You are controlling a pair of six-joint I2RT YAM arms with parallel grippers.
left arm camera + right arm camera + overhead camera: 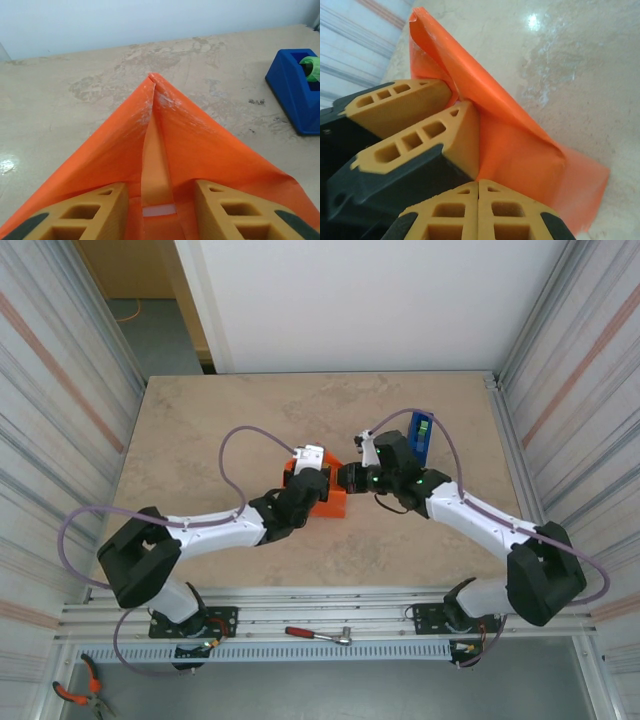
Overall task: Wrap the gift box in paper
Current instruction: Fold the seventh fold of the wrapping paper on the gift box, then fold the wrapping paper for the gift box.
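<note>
**Orange flap folded to a point, both arms crowded on the parcel mid-table**

So the paper (337, 502) is bunched into a small parcel about the middle of the table (230, 420), a bit left of centre, sitting right between the two wrists. The gift box is hidden under the wrap.

From the left wrist cam the end flap is folded into a triangle. Its tip points straight away from the left gripper (161, 187) toward the back wall, with the tip down near the tabletop and the sheet rising back toward the fingers. A slit runs down the middle of the triangle from the tip to the gap between the fingers, so that's the long axis. There's a pale strip at the bottom of that slit, and I can't tell what it is.

The left arm has its elbow swung out to the left, with the forearm reaching right and slightly away over the parcel. Its jaws stand partly apart with paper filling the gap. I honestly can't tell whether they're squeezing it or just straddling it.

The right arm mirrors that, with its elbow out to the right, forearm angled left and wrist aimed at the parcel's right end. The right gripper (478, 184) has its pads pressed flat together with nothing between them, right up beside the paper and the left fingers (400, 100).

The blue tape dispenser (292, 92) sits well off to the right.
</note>
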